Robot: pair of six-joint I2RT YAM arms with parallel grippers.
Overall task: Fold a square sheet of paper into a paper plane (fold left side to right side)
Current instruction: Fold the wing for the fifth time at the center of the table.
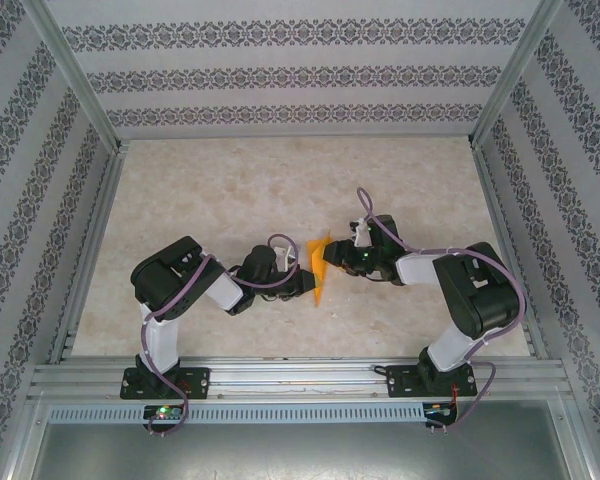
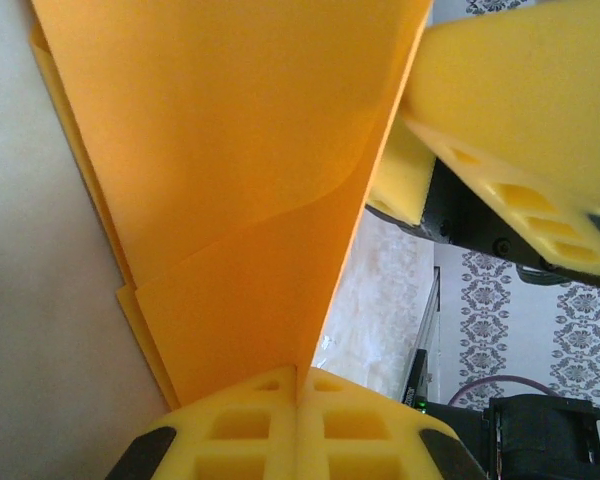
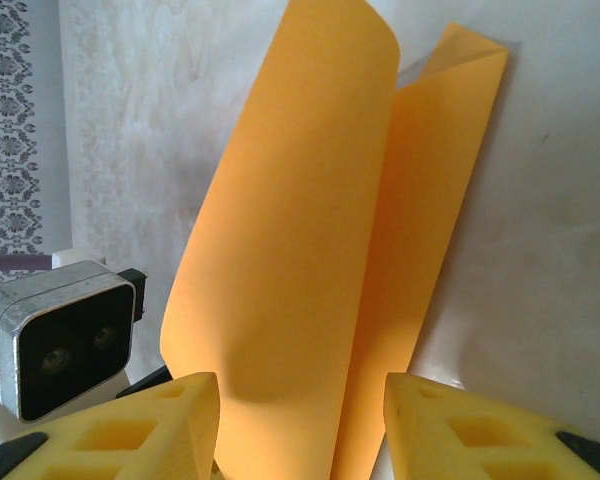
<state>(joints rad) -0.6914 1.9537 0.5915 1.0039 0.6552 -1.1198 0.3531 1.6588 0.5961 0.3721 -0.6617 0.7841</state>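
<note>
left claw (image 2: 298, 372): shut tight on folded paper (image 2: 230, 150) edge | right claw (image 3: 300, 400): jaws about half apart, paper between them | paper: upright over counter (image 1: 230, 200)

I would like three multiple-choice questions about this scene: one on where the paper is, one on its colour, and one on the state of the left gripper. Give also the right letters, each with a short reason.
1. Where is the sheet of paper?
A. Between the left gripper and the right gripper, near the middle of the table.
B. At the table's far left corner.
C. Flat on the floor.

2. What colour is the sheet?
A. Blue.
B. White.
C. Orange.

3. How is the left gripper?
A. Wide open, away from the sheet.
B. Shut on the sheet.
C. Shut on nothing.

Right letters:
1 A: the top view shows the sheet where the two arms meet.
2 C: every view shows it bright orange.
3 B: the left wrist view shows its jaws pressed together on the paper's edge.
</note>
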